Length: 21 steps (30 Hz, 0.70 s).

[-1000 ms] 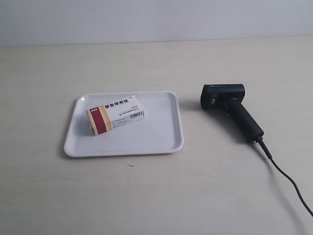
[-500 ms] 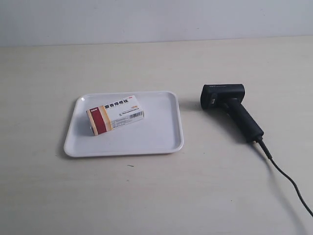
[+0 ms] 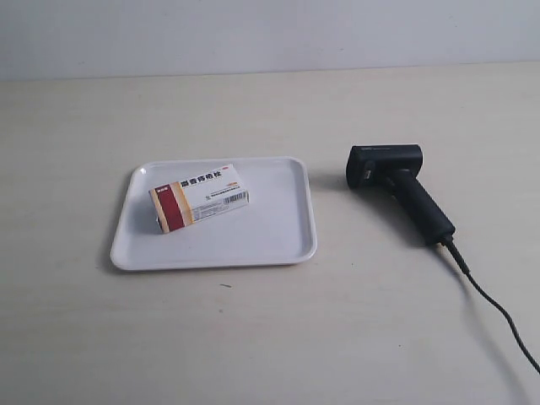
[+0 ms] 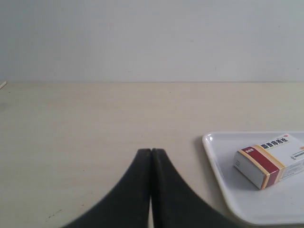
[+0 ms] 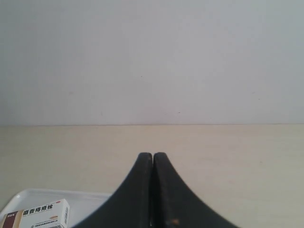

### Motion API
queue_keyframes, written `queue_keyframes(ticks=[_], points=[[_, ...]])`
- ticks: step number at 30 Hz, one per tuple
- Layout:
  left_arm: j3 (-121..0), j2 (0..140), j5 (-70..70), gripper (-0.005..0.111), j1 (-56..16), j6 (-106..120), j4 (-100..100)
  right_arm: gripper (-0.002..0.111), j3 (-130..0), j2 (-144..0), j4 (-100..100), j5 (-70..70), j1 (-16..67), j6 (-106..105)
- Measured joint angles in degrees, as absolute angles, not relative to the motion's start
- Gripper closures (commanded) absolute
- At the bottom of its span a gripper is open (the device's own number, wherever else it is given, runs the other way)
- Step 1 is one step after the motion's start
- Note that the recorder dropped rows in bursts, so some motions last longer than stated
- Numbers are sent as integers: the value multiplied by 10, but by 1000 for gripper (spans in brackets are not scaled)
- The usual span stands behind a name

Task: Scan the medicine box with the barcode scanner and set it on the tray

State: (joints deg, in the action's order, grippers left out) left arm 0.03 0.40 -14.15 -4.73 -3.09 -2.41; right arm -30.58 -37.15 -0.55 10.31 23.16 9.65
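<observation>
Nearby, barcode scanner (image 3: pixel 396 187) beside tray (image 3: pixel 278 236).

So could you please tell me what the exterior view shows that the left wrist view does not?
Only the exterior view shows the barcode scanner and its cable, lying on the table apart from the tray. Only the left wrist view shows the left pincer, fingers pressed together, holding nothing. Both show the medicine box lying inside the white tray.
</observation>
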Motion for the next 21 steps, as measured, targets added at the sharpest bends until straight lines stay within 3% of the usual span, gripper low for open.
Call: queue_keyframes(ticks=[6, 12, 18, 21], points=[[0, 4, -143, 105, -47, -31, -24, 108, -252, -327, -46, 80, 232, 96], [0, 4, -143, 105, -47, -31, -24, 108, -15, -135, -46, 24, 232, 96], [0, 4, -143, 105, -47, -32, -24, 108, -3, -57, -46, 67, 227, 96], [0, 4, -143, 105, -47, -32, -24, 108, -3, -28, -46, 69, 183, 96]])
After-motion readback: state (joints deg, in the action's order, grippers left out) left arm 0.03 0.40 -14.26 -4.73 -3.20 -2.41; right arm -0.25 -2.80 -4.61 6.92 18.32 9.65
